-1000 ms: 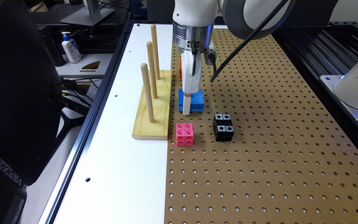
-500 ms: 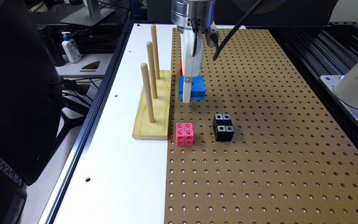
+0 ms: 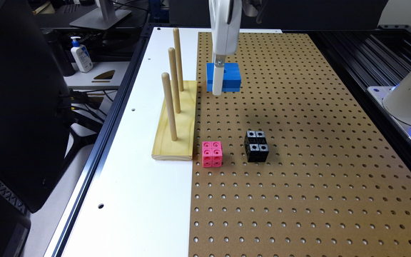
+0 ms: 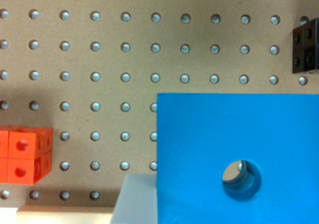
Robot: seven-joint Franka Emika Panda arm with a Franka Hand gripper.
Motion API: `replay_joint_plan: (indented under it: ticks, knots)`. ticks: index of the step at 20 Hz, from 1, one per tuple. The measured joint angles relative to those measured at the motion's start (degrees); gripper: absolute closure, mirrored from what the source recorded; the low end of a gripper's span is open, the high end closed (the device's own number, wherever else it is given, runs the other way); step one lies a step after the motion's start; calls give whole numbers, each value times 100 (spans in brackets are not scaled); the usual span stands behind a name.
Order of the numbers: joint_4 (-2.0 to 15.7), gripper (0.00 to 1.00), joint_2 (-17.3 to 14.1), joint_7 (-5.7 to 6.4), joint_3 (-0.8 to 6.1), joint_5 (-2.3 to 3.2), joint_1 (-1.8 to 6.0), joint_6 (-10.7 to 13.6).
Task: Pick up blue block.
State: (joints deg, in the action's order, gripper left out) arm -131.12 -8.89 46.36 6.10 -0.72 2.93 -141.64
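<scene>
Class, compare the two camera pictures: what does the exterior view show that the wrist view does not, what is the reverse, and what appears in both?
Exterior view: the pink cube and a lotion bottle off the table.

Wrist view: the orange cube and the round hole through the blue block.

Both: the blue block held above the pegboard, and the black cube.

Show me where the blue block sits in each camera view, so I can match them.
Exterior view: the blue block is near the top centre, held up off the pegboard at the gripper.
Wrist view: it takes up the lower right, its round hole visible.
Shared landmark: the black cube.
</scene>
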Motion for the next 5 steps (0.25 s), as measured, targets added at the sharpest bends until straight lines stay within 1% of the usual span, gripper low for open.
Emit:
replay_joint_plan:
  ticks: [2, 5]
  knots:
    - [15, 100, 120, 1, 0, 0, 0, 79]
    - [16, 100, 512, 4, 3, -5, 0, 449]
